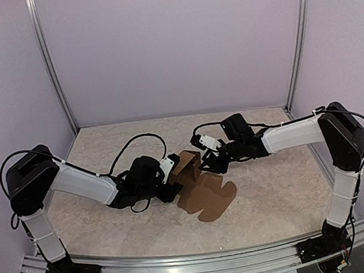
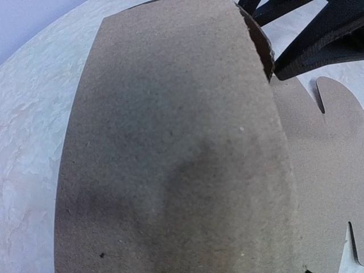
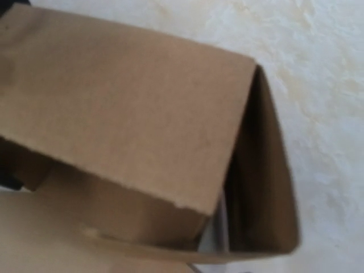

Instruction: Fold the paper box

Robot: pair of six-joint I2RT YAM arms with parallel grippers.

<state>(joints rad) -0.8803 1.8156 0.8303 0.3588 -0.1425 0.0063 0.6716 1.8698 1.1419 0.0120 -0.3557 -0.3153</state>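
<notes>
The paper box point(image 1: 208, 196) is a brown die-cut sheet lying mid-table, with one part folded up into standing panels point(image 1: 188, 162). My left gripper point(image 1: 172, 180) is against the left side of the standing part. In the left wrist view the cardboard point(image 2: 170, 159) fills the frame and hides my fingers. My right gripper point(image 1: 209, 164) is at the right side of the standing part; its black fingers point(image 2: 318, 40) show behind the panel's edge. The right wrist view shows folded panels point(image 3: 131, 114) forming an open corner, with no fingers visible.
The speckled beige tabletop point(image 1: 272, 192) is enclosed by pale purple walls with metal corner posts point(image 1: 51, 65). The flat rounded flaps of the sheet point(image 2: 335, 170) lie on the table towards the near side. Black cables loop above both wrists.
</notes>
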